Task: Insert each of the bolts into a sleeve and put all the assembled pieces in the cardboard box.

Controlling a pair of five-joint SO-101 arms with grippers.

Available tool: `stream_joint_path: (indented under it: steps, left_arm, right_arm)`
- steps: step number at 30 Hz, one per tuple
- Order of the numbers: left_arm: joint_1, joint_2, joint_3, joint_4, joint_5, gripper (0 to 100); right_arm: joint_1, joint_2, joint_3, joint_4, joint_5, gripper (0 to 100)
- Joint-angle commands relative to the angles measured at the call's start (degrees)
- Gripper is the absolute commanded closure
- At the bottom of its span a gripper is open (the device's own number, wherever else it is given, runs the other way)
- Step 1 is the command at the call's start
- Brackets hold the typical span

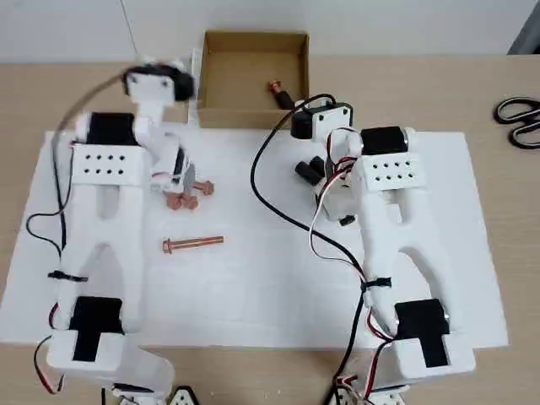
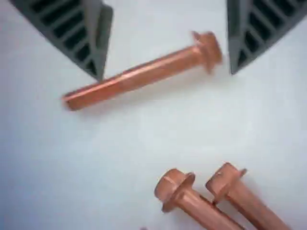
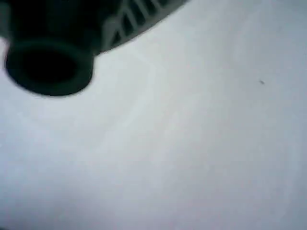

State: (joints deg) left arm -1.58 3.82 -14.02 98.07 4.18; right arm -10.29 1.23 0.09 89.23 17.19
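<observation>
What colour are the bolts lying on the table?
The bolts are copper-coloured, clearest in the left wrist view.

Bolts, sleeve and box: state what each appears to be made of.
Bolt: metal by the look, perhaps copper-plated, given its reddish-orange colour, soft sheen and flanged head.
Sleeve: black, matte and hollow. It could be plastic or rubber; the look leaves that open.
Cardboard box: plain brown cardboard with a dull surface and thin upright walls.

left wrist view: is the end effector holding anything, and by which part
Nothing held: the left end effector is open, straddling the bolt on the white sheet.
</observation>
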Motion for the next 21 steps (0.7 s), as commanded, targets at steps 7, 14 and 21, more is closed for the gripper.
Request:
stream_joint_path:
  steps: [7,14,21]
  left_arm:
    - [2.99,-25.76,-5.23,2.29,4.66,84]
    - [3.43,-39.56,13.14,0.79,20.4,94]
    - [3.52,-38.42,35.47,-12.22,32.79,94]
  right_arm:
    - [0.4,-4.88,-0.79,0.04,-0.26,99.5]
    - [0.4,-13.14,-0.7,1.45,-0.26,99.5]
    - [0.4,-14.64,-0.53,2.24,-0.44,99.5]
